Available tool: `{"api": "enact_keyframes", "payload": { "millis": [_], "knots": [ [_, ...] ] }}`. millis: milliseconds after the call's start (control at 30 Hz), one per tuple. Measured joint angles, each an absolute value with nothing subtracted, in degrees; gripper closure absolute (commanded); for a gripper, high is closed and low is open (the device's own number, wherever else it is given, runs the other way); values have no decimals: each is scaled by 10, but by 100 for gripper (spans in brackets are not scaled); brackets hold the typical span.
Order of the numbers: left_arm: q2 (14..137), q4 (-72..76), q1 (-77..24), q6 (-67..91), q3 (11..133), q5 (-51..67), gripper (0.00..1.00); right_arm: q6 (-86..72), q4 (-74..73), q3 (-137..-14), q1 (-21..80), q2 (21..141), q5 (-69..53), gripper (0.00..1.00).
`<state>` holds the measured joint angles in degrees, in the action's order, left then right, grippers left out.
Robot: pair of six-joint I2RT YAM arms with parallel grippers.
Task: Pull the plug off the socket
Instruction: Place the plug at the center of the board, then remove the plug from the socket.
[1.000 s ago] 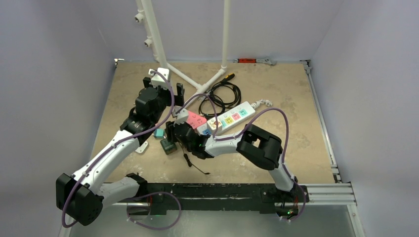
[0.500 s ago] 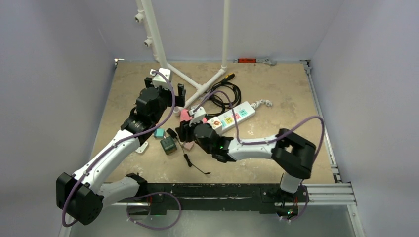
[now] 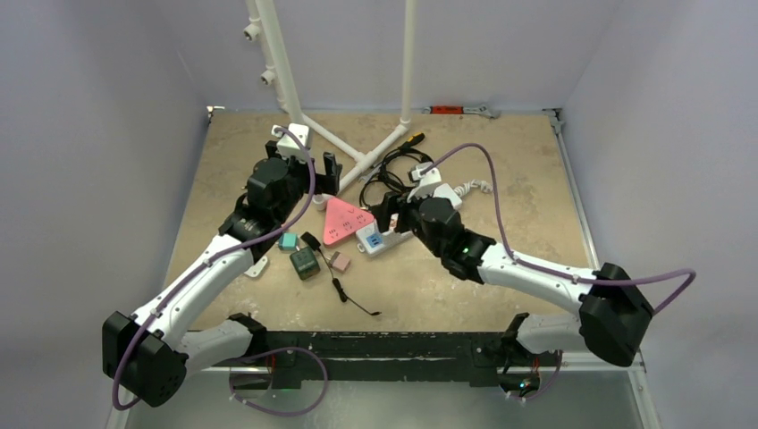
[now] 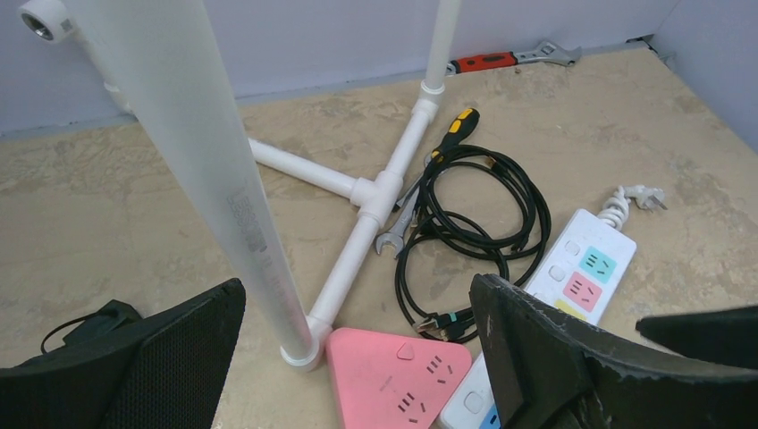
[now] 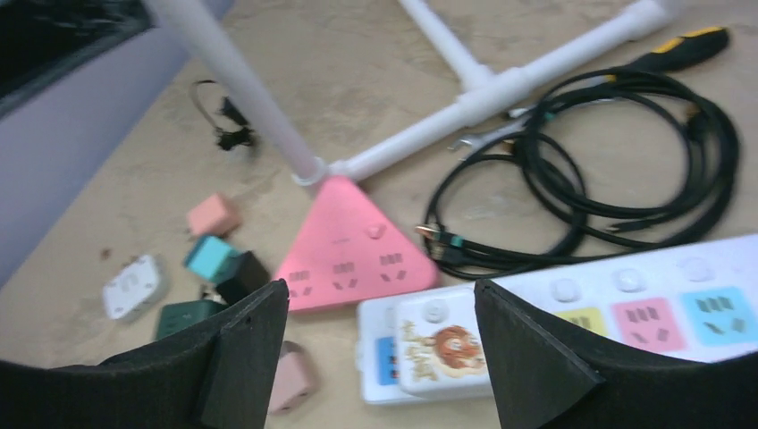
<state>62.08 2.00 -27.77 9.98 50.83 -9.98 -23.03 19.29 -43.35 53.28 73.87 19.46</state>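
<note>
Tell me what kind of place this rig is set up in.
Probably a robotics lab test cell, not a home: plain walls box in the tabletop, a white pipe frame stands on it, and coiled cables, a screwdriver and a wrench lie scattered about.

Top camera overhead; wrist cameras low, close, share pink socket [image 4: 398,380]

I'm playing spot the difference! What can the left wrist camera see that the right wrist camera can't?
Only the left wrist view shows the red wrench by the wall and the power strip's plug. Only the right wrist view shows the pink cube, teal cube, green cube and lion sticker. Both show the pink triangle socket, black cable coil and white pipes.
</note>
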Motion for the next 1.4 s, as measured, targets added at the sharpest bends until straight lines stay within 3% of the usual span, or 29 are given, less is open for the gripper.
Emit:
{"api": "enact_keyframes", "payload": {
  "millis": [233, 667, 967, 1400],
  "knots": [
    [637, 20, -278, 112, 508, -81, 4, -197, 141, -437, 478, 766, 151, 7],
    [645, 20, -278, 114, 508, -79, 4, -159, 139, -444, 472, 827, 115, 3],
    [653, 20, -278, 114, 508, -74, 4, -150, 135, -465, 508, 890, 193, 7],
    [658, 20, -278, 114, 508, -63, 4, -151, 131, -484, 510, 932, 225, 22]
  ]
}}
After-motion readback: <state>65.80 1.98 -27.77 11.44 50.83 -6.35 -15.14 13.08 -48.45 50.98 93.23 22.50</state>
